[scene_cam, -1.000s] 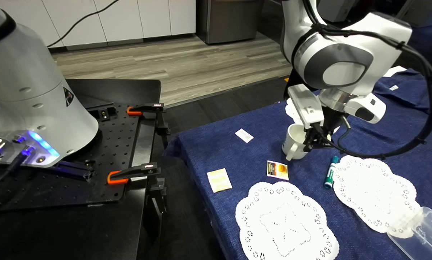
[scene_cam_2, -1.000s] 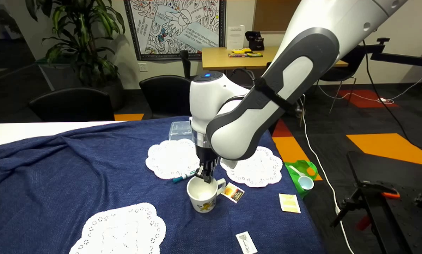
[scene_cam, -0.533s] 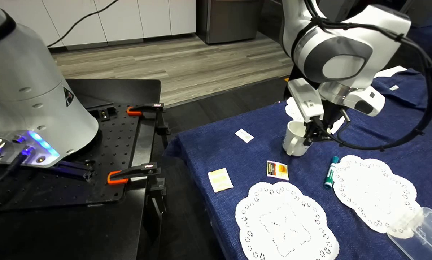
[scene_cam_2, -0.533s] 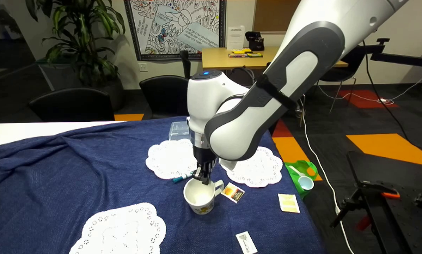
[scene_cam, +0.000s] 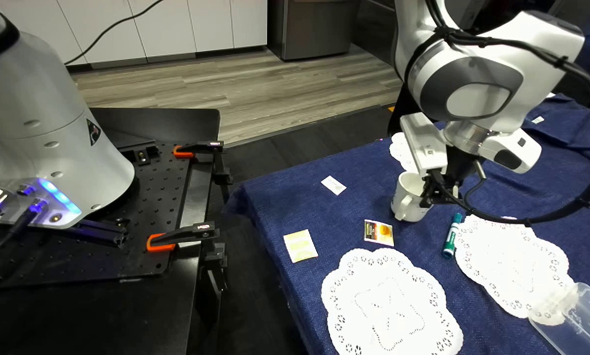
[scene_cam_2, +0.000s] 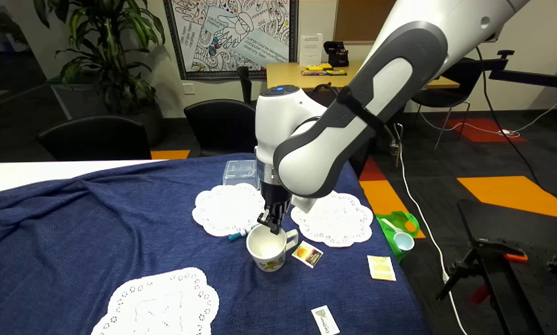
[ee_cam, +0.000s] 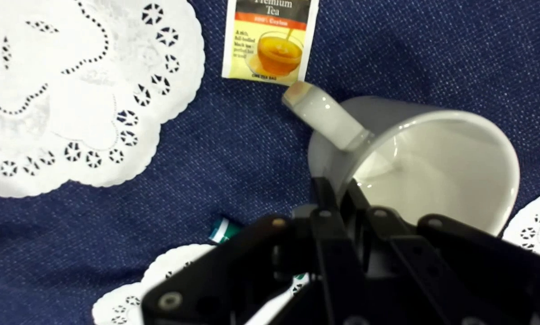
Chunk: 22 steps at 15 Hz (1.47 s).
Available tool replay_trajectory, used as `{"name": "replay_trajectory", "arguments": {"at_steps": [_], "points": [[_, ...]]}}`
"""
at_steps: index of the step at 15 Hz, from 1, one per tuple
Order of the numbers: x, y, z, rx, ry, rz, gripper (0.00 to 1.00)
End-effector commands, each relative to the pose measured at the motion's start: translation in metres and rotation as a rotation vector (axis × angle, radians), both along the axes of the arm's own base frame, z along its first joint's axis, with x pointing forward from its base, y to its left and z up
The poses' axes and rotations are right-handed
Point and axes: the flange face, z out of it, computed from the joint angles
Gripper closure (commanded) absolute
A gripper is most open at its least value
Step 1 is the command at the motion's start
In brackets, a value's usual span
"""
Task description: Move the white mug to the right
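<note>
The white mug (scene_cam: 405, 201) is near the middle of the blue cloth, also seen in an exterior view (scene_cam_2: 265, 249) with a small yellow print on its side. Its handle points toward the tea packet. My gripper (scene_cam: 427, 197) is at the mug's rim, on the side near the green marker. In the wrist view my gripper (ee_cam: 339, 192) is shut on the mug's wall, one finger inside and one outside. There the mug (ee_cam: 373, 113) looks tilted, its opening facing right. I cannot tell whether its base touches the cloth.
A tea packet (scene_cam: 379, 232) and a green marker (scene_cam: 452, 235) lie close to the mug. Lace doilies (scene_cam: 388, 305) (scene_cam_2: 229, 209) (scene_cam_2: 162, 307) lie around it. A clear plastic box (scene_cam_2: 240, 173), a yellow packet (scene_cam: 300, 246) and a white packet (scene_cam: 333, 185) are farther off.
The mug has moved along with my gripper, first slightly one way, then back toward the marker and doilies, away from the white packet. The grip on its rim is slightly tighter.
</note>
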Motion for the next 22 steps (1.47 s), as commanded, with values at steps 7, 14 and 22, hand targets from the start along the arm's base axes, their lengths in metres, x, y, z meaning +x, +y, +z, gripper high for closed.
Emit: {"name": "replay_trajectory", "arguments": {"at_steps": [7,14,22], "points": [[0.003,-0.05,0.037,0.067,-0.067,-0.142,0.98],[0.014,-0.092,0.053,0.075,-0.104,-0.232,0.98],[0.019,-0.145,0.056,0.044,-0.116,-0.318,0.98]]}}
